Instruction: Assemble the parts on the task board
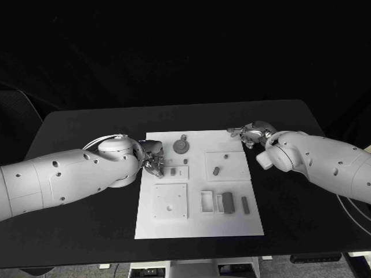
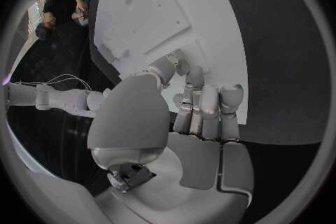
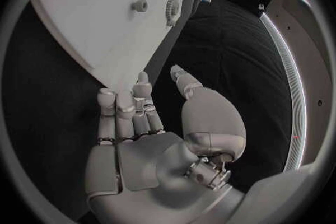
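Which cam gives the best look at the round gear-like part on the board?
Head view: the gear-like part lies in full, seen from above, near the task board's far edge. Right wrist view shows it small and edge-on. In the left wrist view I can't pick it out.

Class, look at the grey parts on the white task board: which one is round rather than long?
The round grey part near the board's far edge, between the two hands. The other grey parts are narrow, such as the dark block and the slim bar near the front.
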`<state>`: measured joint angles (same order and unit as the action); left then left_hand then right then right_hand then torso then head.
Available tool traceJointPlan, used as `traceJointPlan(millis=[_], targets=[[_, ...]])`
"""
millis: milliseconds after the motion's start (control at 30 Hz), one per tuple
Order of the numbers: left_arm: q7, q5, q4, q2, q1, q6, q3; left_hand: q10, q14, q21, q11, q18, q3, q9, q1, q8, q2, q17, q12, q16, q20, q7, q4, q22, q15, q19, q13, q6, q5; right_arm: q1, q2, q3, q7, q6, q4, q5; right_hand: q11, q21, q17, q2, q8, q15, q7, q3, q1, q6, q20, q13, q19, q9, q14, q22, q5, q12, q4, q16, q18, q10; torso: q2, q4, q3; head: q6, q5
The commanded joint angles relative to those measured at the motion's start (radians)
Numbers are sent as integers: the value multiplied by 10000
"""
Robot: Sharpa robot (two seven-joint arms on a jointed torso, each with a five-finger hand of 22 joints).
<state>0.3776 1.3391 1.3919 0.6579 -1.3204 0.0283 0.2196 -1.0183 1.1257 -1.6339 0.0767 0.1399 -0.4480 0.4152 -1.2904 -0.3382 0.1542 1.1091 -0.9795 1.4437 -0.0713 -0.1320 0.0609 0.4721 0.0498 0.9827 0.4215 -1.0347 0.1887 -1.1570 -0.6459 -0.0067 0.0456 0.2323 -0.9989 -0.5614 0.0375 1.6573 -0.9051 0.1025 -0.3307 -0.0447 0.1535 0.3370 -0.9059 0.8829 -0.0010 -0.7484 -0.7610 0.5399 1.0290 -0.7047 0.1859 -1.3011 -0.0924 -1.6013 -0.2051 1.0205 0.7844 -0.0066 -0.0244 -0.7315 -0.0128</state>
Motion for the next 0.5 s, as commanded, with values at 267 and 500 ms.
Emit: traceJointPlan(millis=[267, 500], targets=[[-125, 180, 12, -31, 39, -179, 40, -47, -63, 55, 128, 362, -64, -16, -201, -3, -12, -16, 84, -28, -101, -132, 243, -16, 5, -37, -23, -180, 57, 3, -9, 0, -50, -162, -25, -75, 16, 1312, 11, -17, 30, -62, 61, -66, 59, -12, -20, 13, -51, -12, 0, -9, 4, 48, -8, 46, -284, 28, -1, 1, 2, -24, -11], [-189, 425, 18, -27, 40, -118, 44, -20, -82, 56, 133, 367, -67, -10, -293, -12, 5, -17, 95, -26, -105, -125, 371, -19, 6, -58, -27, -205, 53, 3, -10, 0, -51, -161, -24, -75, 16, 1312, 11, -18, 30, -62, 61, -66, 59, -12, -20, 14, -50, -13, 0, -9, 5, 48, -8, 46, -284, 28, 0, -1, 1, -43, -10]])
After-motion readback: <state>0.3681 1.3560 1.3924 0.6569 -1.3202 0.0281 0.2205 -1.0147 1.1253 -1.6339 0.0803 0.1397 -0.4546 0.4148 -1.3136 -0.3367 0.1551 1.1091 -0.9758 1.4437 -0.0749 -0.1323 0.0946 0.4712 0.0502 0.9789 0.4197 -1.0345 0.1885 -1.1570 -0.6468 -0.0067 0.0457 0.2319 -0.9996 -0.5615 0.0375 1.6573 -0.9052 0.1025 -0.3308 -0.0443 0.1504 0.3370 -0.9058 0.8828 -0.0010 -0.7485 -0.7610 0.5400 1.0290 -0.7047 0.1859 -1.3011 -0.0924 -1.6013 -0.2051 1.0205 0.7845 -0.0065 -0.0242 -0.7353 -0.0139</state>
